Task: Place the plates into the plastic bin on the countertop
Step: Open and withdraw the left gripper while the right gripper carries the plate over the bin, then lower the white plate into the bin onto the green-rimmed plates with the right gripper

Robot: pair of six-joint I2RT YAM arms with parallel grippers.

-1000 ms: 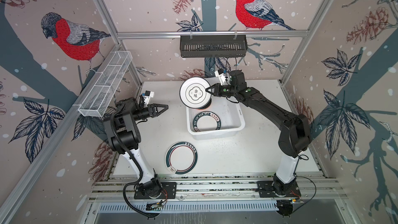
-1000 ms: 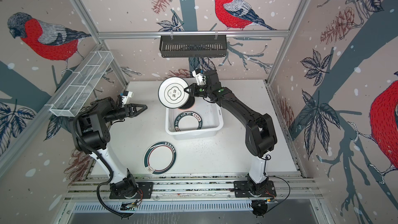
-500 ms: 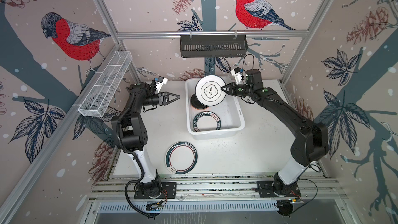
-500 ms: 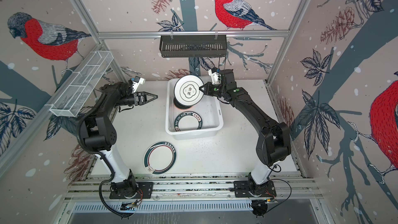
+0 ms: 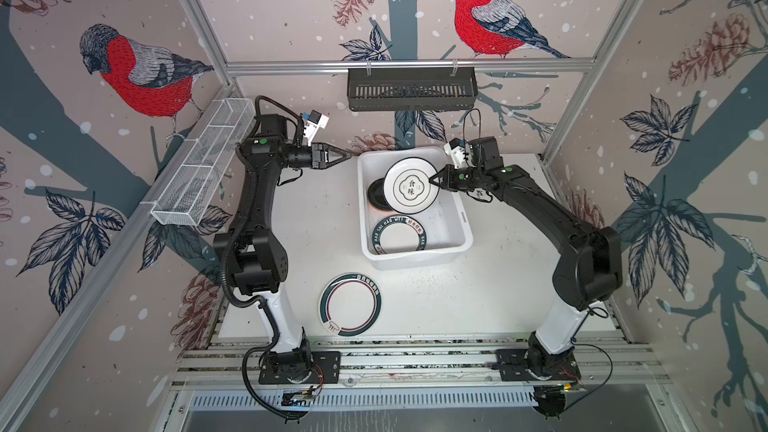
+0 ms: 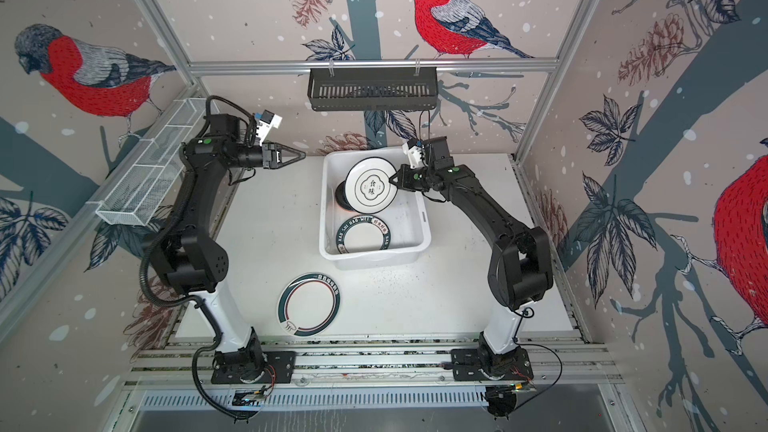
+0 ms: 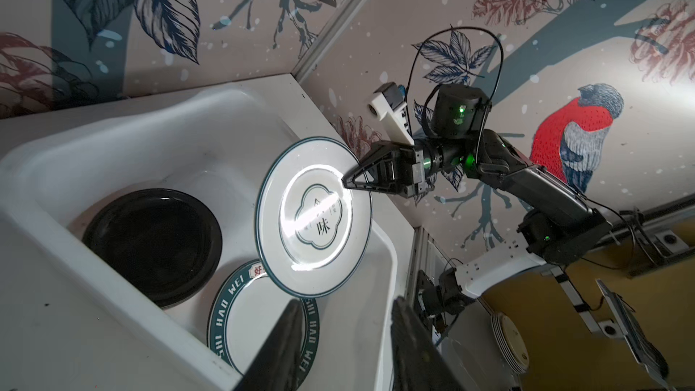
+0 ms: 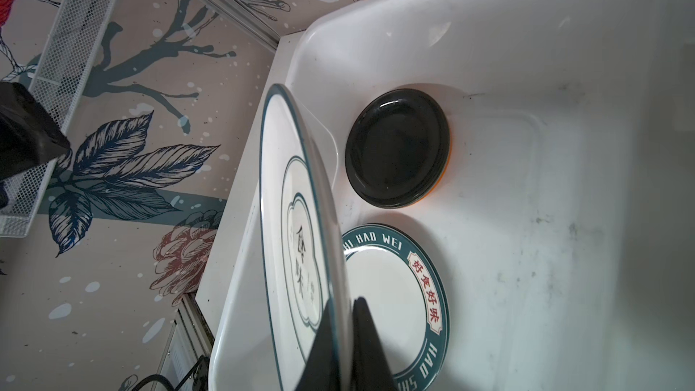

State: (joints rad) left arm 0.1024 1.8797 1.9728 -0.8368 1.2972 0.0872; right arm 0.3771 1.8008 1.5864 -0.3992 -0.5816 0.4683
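— What stands on the countertop (image 5: 498, 292)?
— The plastic bin (image 5: 464, 222), by the back edge.
— Plates?
— A lettered plate (image 5: 399, 238) and a black plate (image 5: 375, 195) lie inside; a green-rimmed plate (image 5: 350, 310) lies near the front edge.
— Who holds what?
— The right gripper (image 5: 431, 179) pinches a white plate (image 5: 409, 191) by its rim above the bin; the left gripper (image 5: 347, 155) is spread, empty.

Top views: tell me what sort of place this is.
Probably a robot test booth staged as a kitchen counter, not a real kitchen: bird wallpaper in an aluminium frame, left arm and right arm bolted to rails, and a bin of plates on the countertop.
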